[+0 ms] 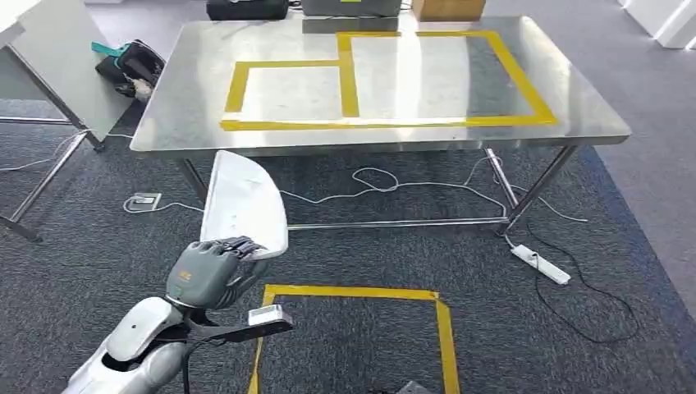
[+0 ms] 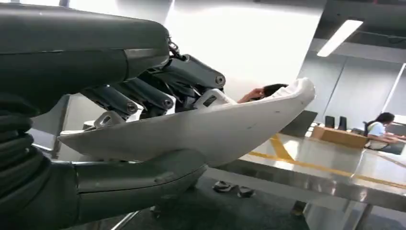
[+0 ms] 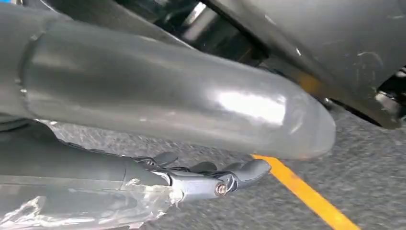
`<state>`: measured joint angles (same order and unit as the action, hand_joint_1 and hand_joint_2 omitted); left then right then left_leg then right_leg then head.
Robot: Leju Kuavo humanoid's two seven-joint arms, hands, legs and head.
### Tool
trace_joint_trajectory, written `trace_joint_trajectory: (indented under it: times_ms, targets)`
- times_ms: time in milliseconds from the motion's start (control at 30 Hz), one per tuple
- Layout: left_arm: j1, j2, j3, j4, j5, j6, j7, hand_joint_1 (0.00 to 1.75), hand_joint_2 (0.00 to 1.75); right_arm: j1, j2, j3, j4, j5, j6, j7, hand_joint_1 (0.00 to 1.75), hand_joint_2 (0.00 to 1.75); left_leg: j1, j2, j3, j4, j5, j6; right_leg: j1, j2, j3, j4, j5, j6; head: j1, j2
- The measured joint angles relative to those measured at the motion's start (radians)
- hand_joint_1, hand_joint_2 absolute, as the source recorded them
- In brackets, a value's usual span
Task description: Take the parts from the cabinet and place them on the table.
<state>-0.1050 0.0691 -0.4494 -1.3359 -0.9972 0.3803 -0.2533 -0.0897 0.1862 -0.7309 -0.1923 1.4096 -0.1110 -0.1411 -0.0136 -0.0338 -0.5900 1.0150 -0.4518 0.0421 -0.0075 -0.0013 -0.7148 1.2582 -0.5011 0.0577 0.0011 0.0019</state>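
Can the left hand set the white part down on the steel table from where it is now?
Probably not yet. The left hand grips the white part over the carpet, short of the table; nothing stands between them.

One curved white plastic part (image 1: 243, 201), one steel table (image 1: 180, 123). Two yellow tape rectangles (image 1: 349, 82) on it. One white power strip (image 1: 541, 264).

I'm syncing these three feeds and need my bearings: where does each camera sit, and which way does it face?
Head view: high on the body, looking forward and down at the steel table and carpet; left hand grips the white part.
Left wrist view: behind the left hand, facing across the white part toward the table.
Right wrist view: by the hanging right hand, facing the carpet and a yellow tape line.
Shared: head and left wrist views show hand, part, table.
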Motion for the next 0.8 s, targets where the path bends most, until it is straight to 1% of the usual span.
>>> trace_joint_trajectory:
  times_ms: [100, 133, 167, 200, 233, 267, 300, 333, 367, 400, 433, 467, 500, 533, 567, 600, 633, 667, 700, 733, 767, 800]
  targets:
    - [0.0, 0.0, 0.0, 0.0, 0.0, 0.0, 0.0, 1.62, 1.75, 0.0, 0.0, 0.0, 0.0, 0.0, 0.0, 0.0, 0.0, 0.0, 0.0, 0.0, 0.0, 0.0, 0.0, 0.0, 0.0, 0.0, 0.0, 0.0, 0.0, 0.0, 0.0, 0.0]
    - [0.0, 0.0, 0.0, 0.0, 0.0, 0.0, 0.0, 1.62, 1.75, 0.0, 0.0, 0.0, 0.0, 0.0, 0.0, 0.0, 0.0, 0.0, 0.0, 0.0, 0.001, 0.0, 0.0, 0.0, 0.0, 0.0, 0.002, -0.005, 0.004, 0.0, 0.0, 0.0]
    - [0.0, 0.0, 0.0, 0.0, 0.001, 0.001, -0.003, 1.62, 1.75, 0.0, 0.0, 0.0, 0.0, 0.0, 0.0, 0.0, 0.0, 0.0, 0.0, -0.001, 0.004, 0.0, -0.002, -0.001, 0.0, 0.0, 0.008, -0.021, 0.014, -0.001, 0.0, 0.0]
    - [0.0, 0.001, -0.001, 0.001, 0.003, 0.002, -0.005, 1.62, 1.75, 0.0, 0.0, 0.0, 0.0, 0.0, 0.0, 0.0, 0.0, 0.0, 0.0, -0.002, 0.01, 0.0, -0.004, -0.003, 0.0, 0.0, 0.021, -0.054, 0.035, -0.002, 0.0, 0.0]
    - [0.0, 0.002, -0.003, 0.002, 0.003, 0.003, -0.008, 1.62, 1.75, -0.001, 0.0, 0.0, 0.0, 0.001, 0.0, 0.0, 0.0, 0.0, 0.0, -0.004, 0.018, 0.0, -0.008, -0.005, 0.0, 0.001, 0.038, -0.099, 0.061, -0.003, 0.0, 0.0]
    - [0.0, 0.006, -0.006, 0.005, 0.005, 0.009, -0.014, 1.62, 1.75, -0.001, 0.0, 0.0, 0.0, 0.001, 0.001, -0.001, 0.0, 0.0, -0.006, -0.008, 0.031, 0.002, -0.024, -0.014, 0.002, 0.013, 0.076, -0.181, 0.068, -0.005, -0.001, 0.0]
    - [0.008, 0.016, -0.011, 0.006, 0.008, 0.022, -0.02, 1.62, 1.75, -0.003, 0.0, 0.0, 0.0, 0.005, 0.003, -0.002, 0.0, 0.0, -0.001, -0.016, 0.038, -0.002, -0.039, -0.03, 0.007, 0.012, 0.105, -0.208, 0.037, -0.026, -0.003, 0.0]
    - [0.009, 0.019, -0.012, 0.006, 0.009, 0.026, -0.02, 1.62, 1.75, -0.005, 0.001, 0.0, 0.0, 0.006, 0.002, -0.002, 0.0, 0.0, -0.002, -0.016, 0.043, -0.001, -0.051, -0.034, -0.002, 0.011, 0.119, -0.214, 0.034, -0.032, -0.003, 0.0]
    - [0.014, 0.024, -0.013, 0.006, 0.011, 0.03, -0.021, 1.62, 1.75, -0.003, 0.002, 0.001, 0.0, 0.009, 0.002, -0.001, 0.0, 0.0, -0.002, -0.002, 0.041, 0.017, -0.049, -0.043, -0.003, 0.009, 0.135, -0.221, 0.029, -0.037, -0.003, 0.0]
    - [0.016, 0.028, -0.013, 0.006, 0.013, 0.038, -0.021, 1.62, 1.75, -0.004, 0.003, 0.001, 0.0, 0.01, 0.002, -0.001, 0.0, 0.0, 0.0, 0.009, 0.012, 0.07, -0.06, -0.051, -0.004, 0.007, 0.152, -0.227, 0.019, -0.044, -0.017, 0.0]
    - [0.018, 0.031, -0.013, 0.006, 0.014, 0.043, -0.022, 1.62, 1.75, -0.005, 0.003, 0.002, 0.0, 0.011, 0.002, -0.001, 0.0, 0.0, 0.004, 0.015, -0.037, 0.143, -0.077, -0.057, -0.006, 0.005, 0.167, -0.23, 0.008, -0.045, -0.012, 0.0]
    - [0.022, 0.035, -0.013, 0.006, 0.014, 0.043, -0.022, 1.62, 1.75, -0.004, 0.003, 0.002, 0.0, 0.011, 0.002, 0.0, 0.0, 0.0, 0.008, 0.017, -0.094, 0.22, -0.093, -0.062, -0.007, 0.004, 0.182, -0.232, -0.006, -0.044, -0.015, 0.0]
    - [0.028, 0.037, -0.013, 0.006, 0.014, 0.043, -0.022, 1.62, 1.75, -0.002, 0.003, 0.003, 0.0, 0.011, 0.002, 0.001, 0.0, 0.0, 0.013, 0.018, -0.151, 0.281, -0.094, -0.067, -0.009, 0.003, 0.198, -0.232, -0.021, -0.043, -0.013, 0.0]
    - [0.035, 0.039, -0.013, 0.006, 0.014, 0.043, -0.022, 1.62, 1.75, 0.0, 0.003, 0.003, 0.0, 0.012, 0.002, 0.001, 0.0, 0.0, 0.017, 0.018, -0.189, 0.298, -0.071, -0.07, -0.012, 0.003, 0.217, -0.233, -0.038, -0.038, -0.013, 0.0]
    - [0.039, 0.042, -0.013, 0.006, 0.014, 0.043, -0.022, 1.62, 1.75, 0.0, 0.003, 0.003, 0.0, 0.012, 0.002, 0.001, 0.0, 0.0, 0.021, 0.019, -0.202, 0.278, -0.026, -0.073, -0.016, 0.004, 0.237, -0.233, -0.054, -0.034, -0.014, 0.0]
    - [0.041, 0.044, -0.013, 0.006, 0.014, 0.043, -0.022, 1.62, 1.75, 0.001, 0.004, 0.003, 0.0, 0.012, 0.002, 0.001, 0.0, 0.0, 0.024, 0.021, -0.194, 0.211, 0.054, -0.077, -0.021, 0.005, 0.266, -0.233, -0.075, -0.031, -0.013, 0.0]
    - [0.041, 0.046, -0.013, 0.006, 0.014, 0.044, -0.022, 1.62, 1.75, 0.001, 0.005, 0.003, 0.0, 0.012, 0.002, 0.001, 0.0, 0.0, 0.027, 0.025, -0.173, 0.123, 0.135, -0.081, -0.028, 0.006, 0.294, -0.234, -0.096, -0.025, -0.014, 0.0]
    - [0.041, 0.05, -0.013, 0.006, 0.014, 0.045, -0.022, 1.62, 1.75, 0.0, 0.006, 0.003, 0.0, 0.012, 0.002, 0.001, 0.0, 0.0, 0.026, 0.032, -0.157, 0.071, 0.169, -0.087, -0.032, 0.005, 0.308, -0.237, -0.114, -0.016, -0.013, 0.0]
    - [0.043, 0.052, -0.014, 0.01, 0.015, 0.048, -0.022, 1.62, 1.75, -0.002, 0.006, 0.003, 0.0, 0.012, 0.002, 0.001, 0.0, 0.0, 0.011, 0.03, -0.152, 0.088, 0.144, -0.087, -0.026, 0.006, 0.315, -0.245, -0.124, -0.003, -0.022, -0.002]
    - [0.044, 0.051, -0.013, 0.009, 0.016, 0.057, -0.022, 1.62, 1.75, -0.005, 0.006, 0.004, 0.0, 0.013, 0.002, 0.003, 0.0, 0.0, 0.018, 0.03, -0.124, 0.045, 0.104, -0.07, -0.026, 0.008, 0.321, -0.255, -0.13, 0.006, -0.029, -0.001]
    - [0.045, 0.051, -0.013, 0.009, 0.016, 0.061, -0.022, 1.62, 1.75, -0.007, 0.008, 0.005, 0.0, 0.014, 0.002, 0.003, 0.0, 0.0, 0.017, 0.024, -0.127, 0.043, 0.089, -0.059, -0.026, 0.005, 0.322, -0.264, -0.129, 0.01, -0.016, -0.001]
    - [0.052, 0.053, -0.01, 0.009, 0.019, 0.067, -0.022, 1.62, 1.75, -0.007, 0.008, 0.005, 0.0, 0.015, 0.002, 0.004, 0.0, 0.0, 0.015, 0.02, -0.128, 0.042, 0.081, -0.052, -0.026, 0.002, 0.333, -0.285, -0.128, 0.015, -0.011, 0.0]
